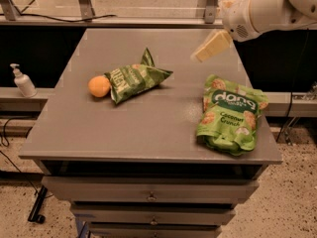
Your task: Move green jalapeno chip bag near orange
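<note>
The olive-green jalapeno chip bag (136, 78) lies crinkled on the grey table (148, 133), left of the middle. The orange (99, 86) sits right against the bag's left end. My gripper (212, 32) is raised above the table's back right part, well to the right of the bag. It is open and holds nothing. Its lower cream finger (213, 44) points down and to the left. The white arm (267, 9) reaches in from the upper right.
A larger bright-green "dang Coconut Crunch" pouch (232, 115) lies at the table's right front, below the gripper. A white pump bottle (22, 82) stands on a ledge to the left. Drawers (151, 197) sit under the tabletop. A rail runs behind the table.
</note>
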`<state>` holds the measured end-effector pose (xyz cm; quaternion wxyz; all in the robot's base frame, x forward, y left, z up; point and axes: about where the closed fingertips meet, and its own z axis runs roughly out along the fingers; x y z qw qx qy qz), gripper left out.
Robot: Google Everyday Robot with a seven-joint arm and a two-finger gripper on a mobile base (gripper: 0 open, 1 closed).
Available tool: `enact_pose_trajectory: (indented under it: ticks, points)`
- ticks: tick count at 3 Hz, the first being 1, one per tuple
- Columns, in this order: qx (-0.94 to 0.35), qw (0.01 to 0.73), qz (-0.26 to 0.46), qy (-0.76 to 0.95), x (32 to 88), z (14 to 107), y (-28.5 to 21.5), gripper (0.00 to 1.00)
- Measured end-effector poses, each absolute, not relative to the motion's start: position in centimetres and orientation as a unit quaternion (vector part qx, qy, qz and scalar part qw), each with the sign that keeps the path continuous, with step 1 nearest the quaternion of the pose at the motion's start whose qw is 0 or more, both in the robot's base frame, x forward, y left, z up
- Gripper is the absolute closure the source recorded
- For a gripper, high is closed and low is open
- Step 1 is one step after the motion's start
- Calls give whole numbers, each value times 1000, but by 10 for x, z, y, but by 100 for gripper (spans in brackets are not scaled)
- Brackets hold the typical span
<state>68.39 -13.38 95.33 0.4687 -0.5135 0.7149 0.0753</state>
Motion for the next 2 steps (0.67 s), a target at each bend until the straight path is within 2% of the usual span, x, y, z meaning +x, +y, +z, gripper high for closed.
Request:
enact_pose_trajectory:
  ticks: [1, 2]
  points:
    - [-442, 538, 38, 716, 697, 1006, -154, 0]
    - [-428, 559, 29, 710, 707, 1016, -155, 0]
